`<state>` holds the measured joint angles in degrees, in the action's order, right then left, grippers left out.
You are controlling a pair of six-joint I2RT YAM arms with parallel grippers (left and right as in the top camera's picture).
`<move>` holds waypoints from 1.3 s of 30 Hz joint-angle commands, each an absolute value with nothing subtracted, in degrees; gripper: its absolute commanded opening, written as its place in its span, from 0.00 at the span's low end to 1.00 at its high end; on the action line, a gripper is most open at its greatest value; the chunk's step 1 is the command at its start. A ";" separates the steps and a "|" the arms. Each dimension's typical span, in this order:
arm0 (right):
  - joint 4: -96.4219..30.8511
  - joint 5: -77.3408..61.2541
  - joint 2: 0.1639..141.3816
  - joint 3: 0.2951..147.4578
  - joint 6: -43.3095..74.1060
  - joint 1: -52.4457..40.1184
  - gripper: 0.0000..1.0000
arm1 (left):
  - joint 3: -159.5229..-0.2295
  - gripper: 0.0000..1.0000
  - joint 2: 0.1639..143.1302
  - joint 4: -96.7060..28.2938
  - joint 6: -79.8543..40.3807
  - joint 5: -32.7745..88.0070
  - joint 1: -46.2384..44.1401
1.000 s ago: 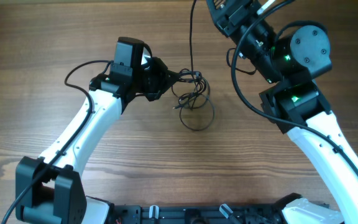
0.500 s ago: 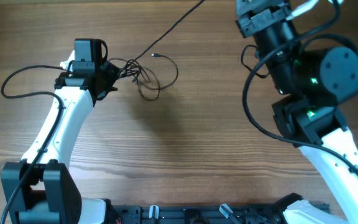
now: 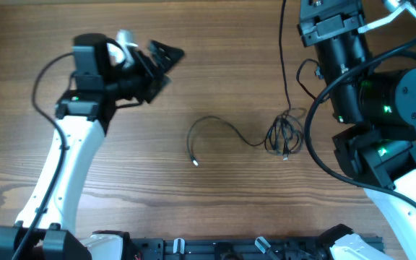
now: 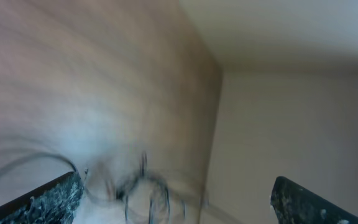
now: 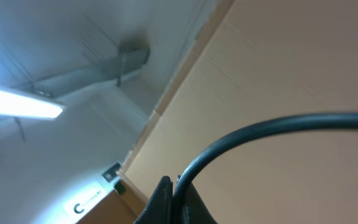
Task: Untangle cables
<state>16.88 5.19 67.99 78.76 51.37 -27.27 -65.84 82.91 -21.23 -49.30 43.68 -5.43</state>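
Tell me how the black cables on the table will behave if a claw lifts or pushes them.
The cables look thin and curly, so probably floppy: lifted, the strand ending in a silvery plug would likely dangle. They seem light; a push would probably drag the bundle.

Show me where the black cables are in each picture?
Overhead: the cables lie right of centre on the wooden table, one strand curling left.
Left wrist: blurry dark loops at the bottom.
Right wrist: one black cable arcs up from the fingers; no bundle.
Shared landmark: the table, in overhead and left wrist.

Lab — wooden table, strip light
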 commanded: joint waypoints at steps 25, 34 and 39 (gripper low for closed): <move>27.86 -18.15 72.93 79.61 67.75 -27.16 0.05 | -65.84 0.09 105.78 -8.34 -57.45 34.63 -29.47; 21.23 -13.32 72.93 79.61 62.92 -27.14 0.05 | -66.06 0.04 104.81 -11.44 -52.47 33.41 -19.03; 16.75 -7.22 72.93 79.61 56.42 -27.14 0.05 | -66.89 0.04 99.37 -13.10 -46.48 33.08 -3.68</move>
<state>17.93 -12.73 73.01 78.85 61.52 -27.29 -65.82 104.36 -12.58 -51.59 34.02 -9.50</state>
